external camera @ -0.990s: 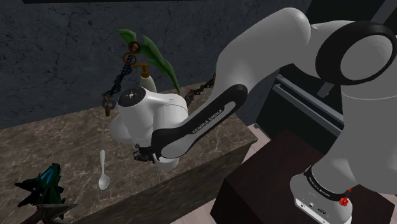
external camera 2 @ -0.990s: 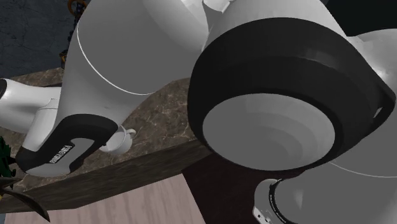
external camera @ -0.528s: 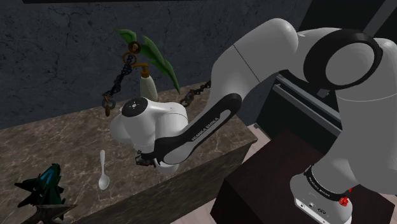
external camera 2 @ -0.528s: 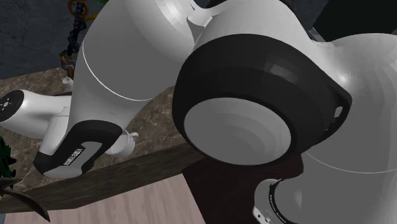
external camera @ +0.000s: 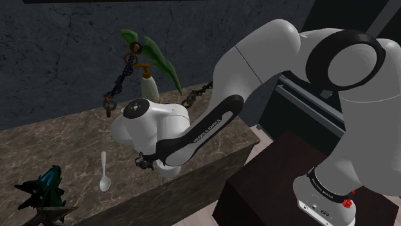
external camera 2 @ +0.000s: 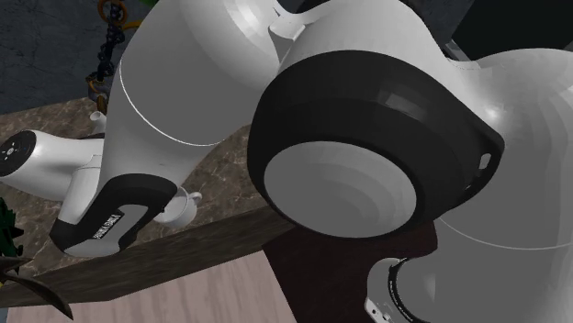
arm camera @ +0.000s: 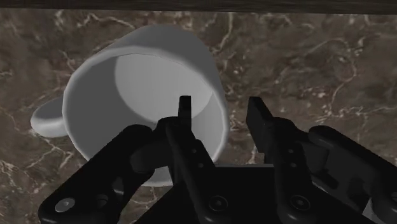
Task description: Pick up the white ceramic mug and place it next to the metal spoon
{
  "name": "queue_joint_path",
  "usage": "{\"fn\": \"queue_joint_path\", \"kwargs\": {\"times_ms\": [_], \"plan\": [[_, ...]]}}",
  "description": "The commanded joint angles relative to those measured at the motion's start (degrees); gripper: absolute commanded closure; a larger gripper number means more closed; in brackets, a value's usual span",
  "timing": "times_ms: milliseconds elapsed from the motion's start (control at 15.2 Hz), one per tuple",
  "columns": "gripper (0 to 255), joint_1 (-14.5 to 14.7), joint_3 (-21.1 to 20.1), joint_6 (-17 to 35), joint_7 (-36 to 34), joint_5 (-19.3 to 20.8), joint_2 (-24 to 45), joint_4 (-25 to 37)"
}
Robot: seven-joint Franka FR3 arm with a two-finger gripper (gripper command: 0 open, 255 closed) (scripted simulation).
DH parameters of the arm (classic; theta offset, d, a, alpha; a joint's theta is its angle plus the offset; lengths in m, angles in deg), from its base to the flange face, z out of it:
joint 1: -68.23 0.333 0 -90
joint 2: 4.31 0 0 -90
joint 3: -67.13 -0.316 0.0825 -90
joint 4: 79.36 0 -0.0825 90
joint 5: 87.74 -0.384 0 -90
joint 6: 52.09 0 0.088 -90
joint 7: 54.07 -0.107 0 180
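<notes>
Sinks slightly nearer the counter [external camera: 58, 138] than a second ago; holds the pincer [arm camera: 220, 111] half open astride the upright white mug [arm camera: 159, 57] wall, gripping nothing, at 3 o'clock from the spoon [external camera: 103, 173].

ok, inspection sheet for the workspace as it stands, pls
Surface: dark veined stone counter; no spills seen.
Job's things: white mug upright on the counter, opening up; pale spoon lying flat, towards the shoulder view's left of the arm.
Clutter: pump bottle with green leaves at the counter's back, a chain hanging by it; dark teal spiky ornament at the shoulder view's lower left.
Gripper: gripper open, one finger inside the mug, the other outside its wall; mug not clasped.
Cables: nothing seen.
Surroundings: dark rough wall behind the counter; dark box stand beside it.
</notes>
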Motion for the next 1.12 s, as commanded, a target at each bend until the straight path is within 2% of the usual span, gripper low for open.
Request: {"fn": "queue_joint_path", "kwargs": {"times_ms": [0, 264, 528, 1056], "plan": [[0, 0.00, 0.00, 0.00, 0.00, 0.00, 0.00, 0.00], [0, 0.00, 0.00, 0.00, 0.00, 0.00, 0.00, 0.00], [0, -1.16, -2.18, -4.73, 1.64, -2.79, -4.65, 0.37], [0, -1.15, -2.17, -4.73, 1.64, -2.79, -4.65, 0.37]]}}
